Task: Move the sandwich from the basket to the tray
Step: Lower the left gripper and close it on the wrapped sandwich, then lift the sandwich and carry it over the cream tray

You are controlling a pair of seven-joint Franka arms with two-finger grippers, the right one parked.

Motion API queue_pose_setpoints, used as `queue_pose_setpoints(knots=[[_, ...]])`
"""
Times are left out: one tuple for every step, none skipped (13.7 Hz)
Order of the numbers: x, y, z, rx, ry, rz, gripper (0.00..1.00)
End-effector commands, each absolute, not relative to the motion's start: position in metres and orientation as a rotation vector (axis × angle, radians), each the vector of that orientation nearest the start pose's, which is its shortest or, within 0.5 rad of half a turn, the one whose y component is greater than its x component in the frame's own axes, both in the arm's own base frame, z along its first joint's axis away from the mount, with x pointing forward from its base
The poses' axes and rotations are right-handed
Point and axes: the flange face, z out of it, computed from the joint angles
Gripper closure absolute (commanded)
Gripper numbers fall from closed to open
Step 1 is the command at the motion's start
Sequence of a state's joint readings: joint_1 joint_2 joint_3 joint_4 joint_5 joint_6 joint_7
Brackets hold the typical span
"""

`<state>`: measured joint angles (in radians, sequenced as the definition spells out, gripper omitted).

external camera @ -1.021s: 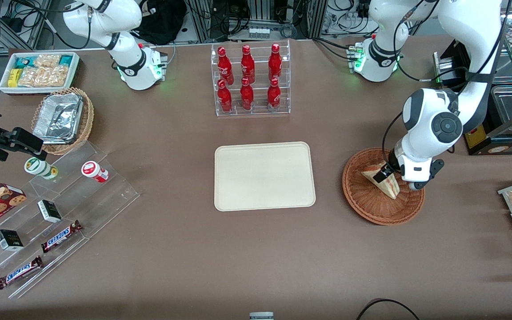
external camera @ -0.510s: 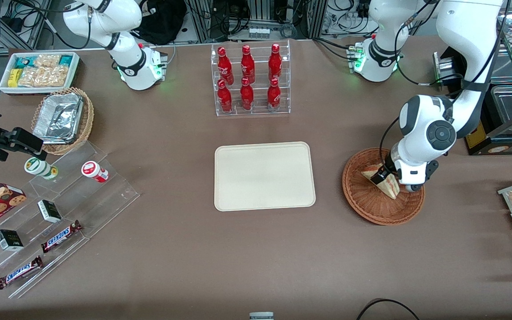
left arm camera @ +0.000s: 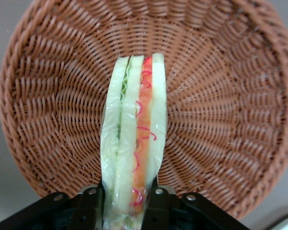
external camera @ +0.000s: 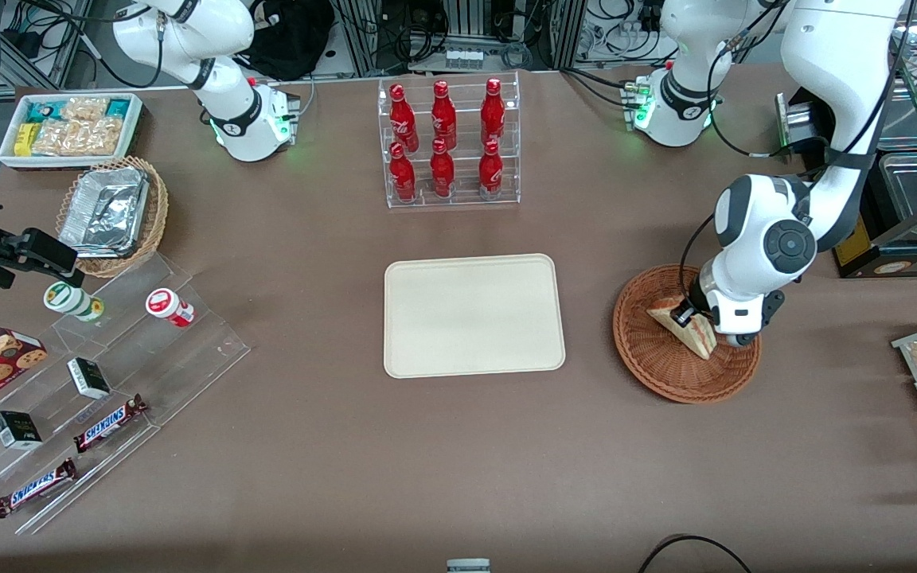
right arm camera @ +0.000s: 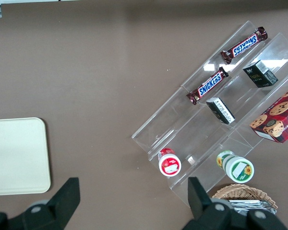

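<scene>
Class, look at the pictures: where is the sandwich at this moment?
The sandwich lies in the basket, toward the working arm's end of the table, beside the tray. In the left wrist view the gripper has a finger on each side of it.

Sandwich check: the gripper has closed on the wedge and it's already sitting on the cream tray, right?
Not quite. The gripper has closed on the sandwich, but it is in the basket, not on the tray. The left wrist view shows wicker all around it.
</scene>
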<state>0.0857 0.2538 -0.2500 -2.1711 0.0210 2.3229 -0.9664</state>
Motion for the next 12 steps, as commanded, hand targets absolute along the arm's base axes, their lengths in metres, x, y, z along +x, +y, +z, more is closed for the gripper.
queue_pose_setpoints(knots=[[0.577, -0.103, 0.347, -2.860, -1.166, 0.182, 0.90], [0.586, -0.117, 0.377, -2.860, -1.116, 0.216, 0.91], [0.595, -0.138, 0.397, -2.869, -1.063, 0.246, 0.91], [0.599, -0.170, 0.413, -2.889, -1.009, 0.245, 0.91], [0.598, -0.205, 0.420, -2.921, -0.945, 0.231, 0.91], [0.594, -0.235, 0.419, -2.933, -0.911, 0.225, 0.90], [0.584, -0.273, 0.411, -2.933, -0.879, 0.228, 0.90], [0.574, -0.305, 0.399, -2.937, -0.828, 0.242, 0.90], [0.565, -0.332, 0.389, -2.948, -0.760, 0.245, 0.89], [0.559, -0.355, 0.380, -2.953, -0.694, 0.219, 0.89], [0.550, -0.378, 0.369, -2.959, -0.625, 0.203, 0.88], [0.538, -0.404, 0.359, -2.983, -0.556, 0.190, 0.87]])
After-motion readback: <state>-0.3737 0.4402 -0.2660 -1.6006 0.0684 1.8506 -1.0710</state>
